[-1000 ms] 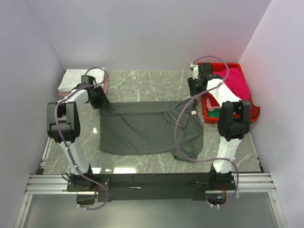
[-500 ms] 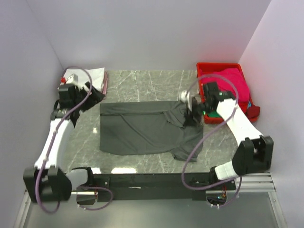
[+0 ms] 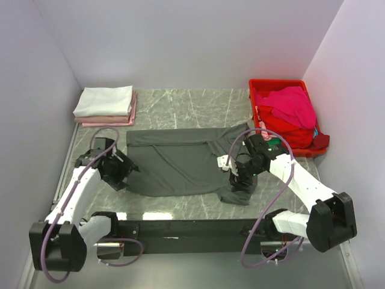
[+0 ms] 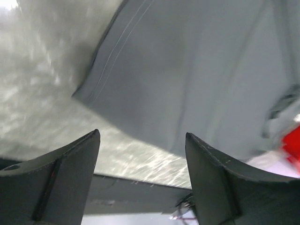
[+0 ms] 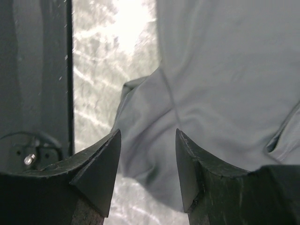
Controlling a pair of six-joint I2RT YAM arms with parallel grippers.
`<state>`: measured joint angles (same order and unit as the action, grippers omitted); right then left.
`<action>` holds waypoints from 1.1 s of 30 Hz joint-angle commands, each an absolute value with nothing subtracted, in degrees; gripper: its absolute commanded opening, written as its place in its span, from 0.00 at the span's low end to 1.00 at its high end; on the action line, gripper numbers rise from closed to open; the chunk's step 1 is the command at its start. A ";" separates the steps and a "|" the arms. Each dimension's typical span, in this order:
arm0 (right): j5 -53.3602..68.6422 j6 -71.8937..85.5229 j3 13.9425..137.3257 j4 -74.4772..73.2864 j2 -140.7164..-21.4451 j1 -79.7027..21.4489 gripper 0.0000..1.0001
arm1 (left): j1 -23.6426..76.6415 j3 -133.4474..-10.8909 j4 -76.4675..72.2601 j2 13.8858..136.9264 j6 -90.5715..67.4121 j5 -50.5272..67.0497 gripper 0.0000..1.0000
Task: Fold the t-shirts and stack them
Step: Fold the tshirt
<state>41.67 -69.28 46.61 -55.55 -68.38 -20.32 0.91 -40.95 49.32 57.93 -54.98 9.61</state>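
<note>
While the soft charcoal t-shirt [image 3: 180,159] lies flat on the glossy marble table [image 3: 180,102], left gripper [image 4: 143,140] spread empty just beside its stitched corner, right gripper [image 5: 147,136] spread empty above its rumpled sleeve, stone margin showing outboard of both.

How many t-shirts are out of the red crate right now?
3: charcoal t-shirt spread flat mid-table; white t-shirt folded atop pink t-shirt, back left. More may be hidden beneath.

The charcoal t-shirt [image 3: 180,162] is soft matt cloth, lightly creased. The bench [image 3: 180,105] is glossy, grey, veined stone-look (it throws back glare). The crate [image 3: 277,82] is shiny red plastic; the folded tees [image 3: 103,101] are matt cloth.
</note>
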 commanded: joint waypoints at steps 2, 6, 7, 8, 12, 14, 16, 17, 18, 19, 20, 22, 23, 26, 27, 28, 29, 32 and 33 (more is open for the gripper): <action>43.68 -64.60 48.25 -48.79 -68.29 -21.18 0.57 | 8.15 -40.44 54.49 62.74 -62.22 3.52 0.75; 45.17 -63.20 47.81 -47.73 -67.77 -21.09 0.57 | 10.28 -37.97 51.07 67.75 -63.37 0.89 0.71; 45.26 -62.93 47.46 -47.55 -67.50 -21.18 0.57 | 10.28 -38.06 49.41 69.85 -63.28 0.27 0.67; 45.26 -62.84 47.29 -47.37 -67.41 -21.18 0.57 | 10.37 -38.14 48.79 70.92 -63.46 0.18 0.66; 45.18 -62.93 46.85 -47.90 -66.36 -21.01 0.57 | 10.46 -38.84 45.09 75.31 -61.79 0.18 0.24; 45.35 -62.84 46.58 -47.81 -65.92 -21.09 0.56 | 10.46 -40.15 44.38 77.07 -60.74 0.18 0.12; 45.44 -62.58 46.58 -47.73 -65.57 -21.09 0.56 | 10.46 -41.74 44.82 77.78 -59.07 -1.56 0.09; 45.44 -62.40 46.50 -47.81 -65.22 -21.01 0.56 | 10.46 -43.40 44.39 77.87 -58.19 -1.06 0.07; 45.44 -62.32 46.49 -47.81 -65.13 -21.01 0.56 | 10.46 -44.46 44.12 77.78 -56.27 -0.53 0.03; 45.27 -62.14 46.49 -47.73 -65.04 -20.92 0.56 | 10.46 -45.78 44.12 77.87 -55.21 -0.44 0.01; 45.09 -61.96 46.49 -47.55 -64.87 -20.74 0.56 | 10.46 -48.40 43.60 78.05 -54.06 1.39 0.00; 44.56 -61.18 46.32 -46.68 -64.78 -20.39 0.56 | 10.46 -51.84 43.59 79.88 -51.43 2.28 0.00; 44.21 -60.91 46.41 -46.50 -64.95 -20.39 0.56 | 10.46 -54.99 42.90 80.85 -50.28 4.63 0.01; 44.03 -60.12 46.84 -46.23 -65.30 -19.69 0.56 | 10.46 -59.93 40.44 85.68 -46.95 9.98 0.03; 44.12 -59.86 46.85 -46.23 -65.30 -19.51 0.56 | 10.46 -60.90 38.60 87.17 -45.19 11.59 0.11; 44.03 -59.68 46.93 -46.06 -65.30 -19.34 0.56 | 10.46 -62.56 37.37 90.06 -43.78 14.30 0.16; 43.95 -59.59 47.02 -46.05 -65.39 -18.99 0.56 | 10.46 -63.27 36.66 91.22 -42.29 17.37 0.25; 44.12 -59.41 47.37 -46.41 -65.39 -18.46 0.56 | 10.55 -65.30 36.48 92.90 -40.44 18.54 0.34; 44.12 -59.41 47.29 -46.49 -65.39 -18.28 0.56 | 10.55 -65.39 36.74 92.29 -39.73 17.50 0.40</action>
